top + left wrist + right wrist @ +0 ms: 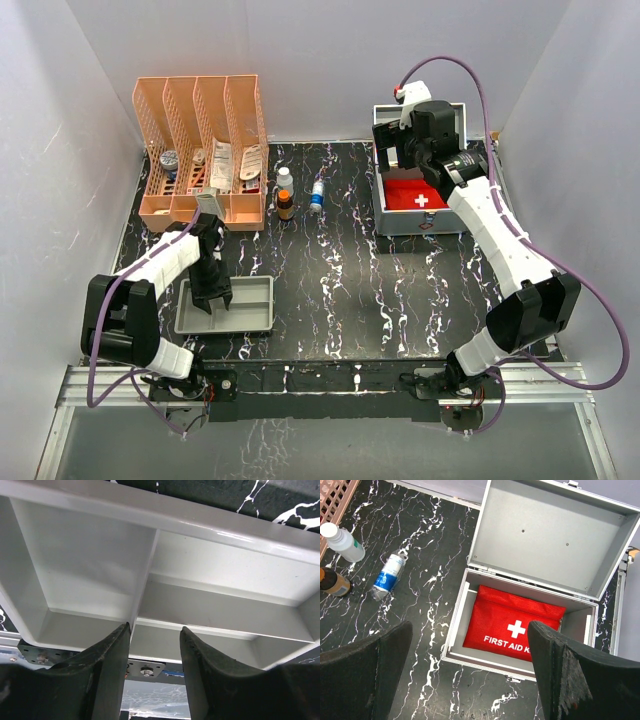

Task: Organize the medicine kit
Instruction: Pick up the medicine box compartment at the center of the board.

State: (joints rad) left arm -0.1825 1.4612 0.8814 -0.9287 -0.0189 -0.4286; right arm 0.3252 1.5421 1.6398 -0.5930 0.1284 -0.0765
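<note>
Our left hand point(154, 627) stood part-open astride the grey tray's point(250, 305) divider, not yet pinching it. Our right hand point(469, 630) hung wide open over the medicine case point(550, 535), lid up at the counter's point(340, 290) far right, red pouch point(510, 615) inside. We judged picking up the tray the step in hand; next, pinch firmly and lift level.

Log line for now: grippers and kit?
left gripper: open, at grey tray | right gripper: open, above medicine kit | medicine kit: lid up, red pouch inside
</note>
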